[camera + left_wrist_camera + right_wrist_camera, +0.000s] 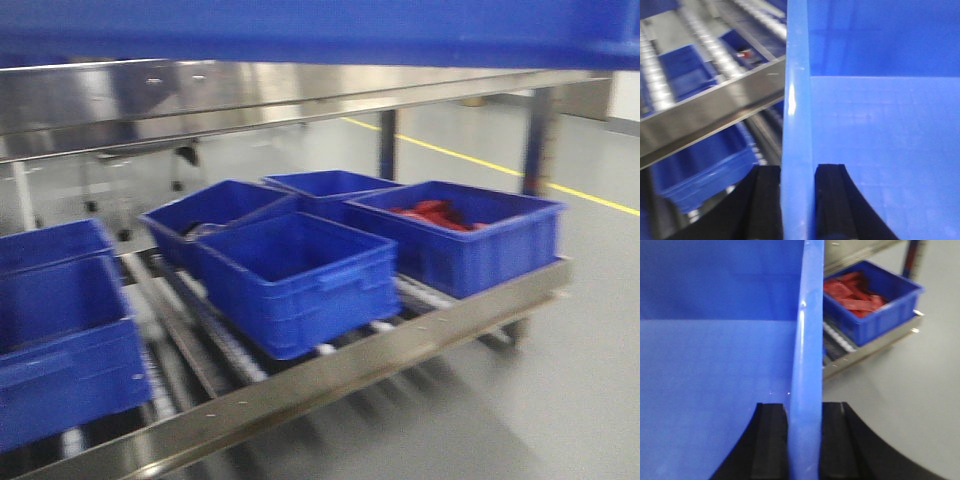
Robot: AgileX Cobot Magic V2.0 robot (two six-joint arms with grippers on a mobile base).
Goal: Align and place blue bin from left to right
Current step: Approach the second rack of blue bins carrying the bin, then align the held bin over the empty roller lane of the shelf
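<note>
Left wrist-mounted: claw (799,172) astride blue bin (880,140)

Soft indoor light; motion blur smears the front view. White glare streaks the rim of the large glossy bright-blue plastic bin (792,100) just above the jaws of the left gripper (798,172) (shiny steel roller rack (715,112) beyond them is unfocused).

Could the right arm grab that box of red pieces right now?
Probably not: the right gripper has its jaws shut on a wall of the blue bin. The crate of red parts lies open, but the bin must go down first.
</note>
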